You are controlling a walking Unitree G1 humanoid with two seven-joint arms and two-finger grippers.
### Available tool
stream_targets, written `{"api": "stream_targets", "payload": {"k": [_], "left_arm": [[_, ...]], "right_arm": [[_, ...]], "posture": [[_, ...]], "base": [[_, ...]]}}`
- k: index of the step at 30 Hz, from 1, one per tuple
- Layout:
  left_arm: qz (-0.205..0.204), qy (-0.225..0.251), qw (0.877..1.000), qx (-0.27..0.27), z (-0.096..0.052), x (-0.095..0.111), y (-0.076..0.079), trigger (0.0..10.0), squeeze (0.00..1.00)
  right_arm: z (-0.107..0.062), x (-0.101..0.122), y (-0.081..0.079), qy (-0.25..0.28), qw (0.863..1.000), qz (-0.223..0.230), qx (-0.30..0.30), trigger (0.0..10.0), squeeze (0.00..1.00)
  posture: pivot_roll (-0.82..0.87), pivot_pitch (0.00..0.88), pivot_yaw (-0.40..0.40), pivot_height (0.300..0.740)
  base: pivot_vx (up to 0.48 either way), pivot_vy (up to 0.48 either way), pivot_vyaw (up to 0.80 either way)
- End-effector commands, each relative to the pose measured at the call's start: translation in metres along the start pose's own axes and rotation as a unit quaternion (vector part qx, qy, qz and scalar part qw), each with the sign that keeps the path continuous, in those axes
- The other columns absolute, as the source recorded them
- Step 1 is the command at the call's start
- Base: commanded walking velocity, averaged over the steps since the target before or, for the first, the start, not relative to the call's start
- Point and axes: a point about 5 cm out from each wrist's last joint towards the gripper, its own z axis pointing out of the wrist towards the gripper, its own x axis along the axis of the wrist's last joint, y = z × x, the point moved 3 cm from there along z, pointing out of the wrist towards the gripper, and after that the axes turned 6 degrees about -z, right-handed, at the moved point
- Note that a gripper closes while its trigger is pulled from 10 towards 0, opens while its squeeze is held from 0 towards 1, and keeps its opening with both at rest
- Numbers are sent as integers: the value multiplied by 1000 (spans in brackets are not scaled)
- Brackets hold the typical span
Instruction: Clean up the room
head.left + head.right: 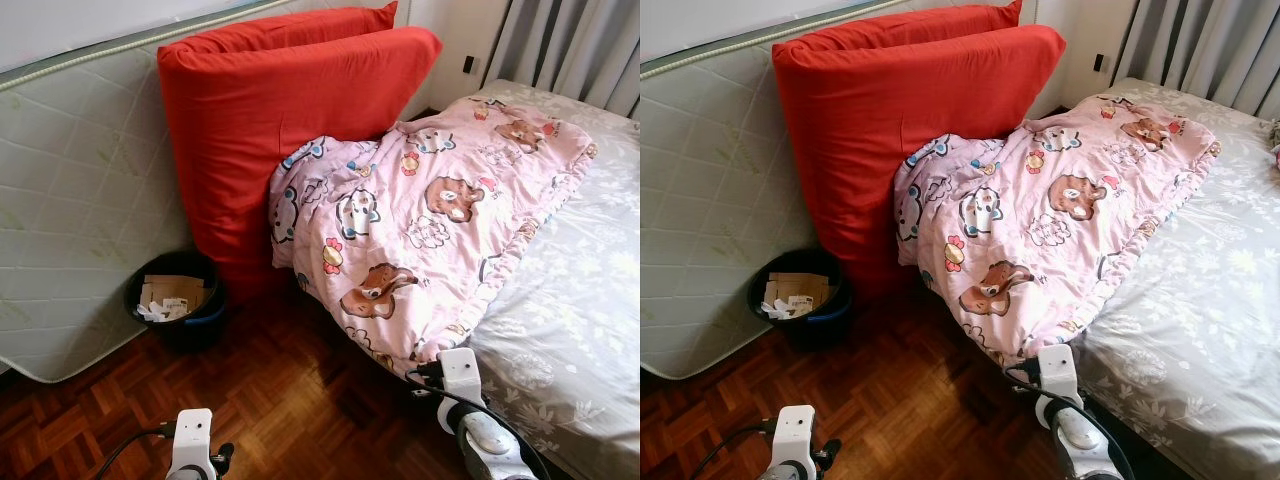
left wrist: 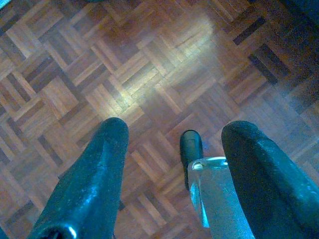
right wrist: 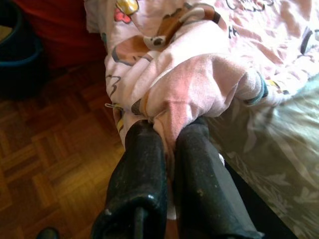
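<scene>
Robot at a bedside, its right gripper (image 3: 167, 149) pinching the hem of a pink cartoon quilt (image 1: 430, 210).

Nearest, at the bottom of the head views, both wrists show. The right wrist view shows the black fingers pressed together on a bunched fold of the quilt. The left wrist view shows the left gripper (image 2: 172, 164) with fingers spread apart above parquet floor (image 2: 149, 74). The quilt drapes off the grey floral bed (image 1: 590, 300) at centre right. At lower left, a black bin (image 1: 175, 300) holds cardboard and paper scraps (beside the red cushions (image 1: 270, 130)). A bare mattress (image 1: 70, 200) leans at far left.
</scene>
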Motion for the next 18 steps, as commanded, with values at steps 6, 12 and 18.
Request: {"api": "stream_targets", "payload": {"k": [6,12,18], "left_arm": [[-2,-11,1000,4,-1,-6,-3,10000,0],[-2,-10,1000,4,-1,-6,-2,10000,0],[-2,-9,1000,4,-1,-5,-2,10000,0]], "right_arm": [[0,-5,0,-20,1000,-5,-2,10000,0],[-2,-9,2,-27,1000,1,-7,10000,451],[-3,-11,1,-31,1000,3,-5,10000,910]], "posture": [[38,65,17,740],[37,65,17,740],[38,63,17,740]], "base": [[0,0,0],[0,0,0],[0,0,0]]}}
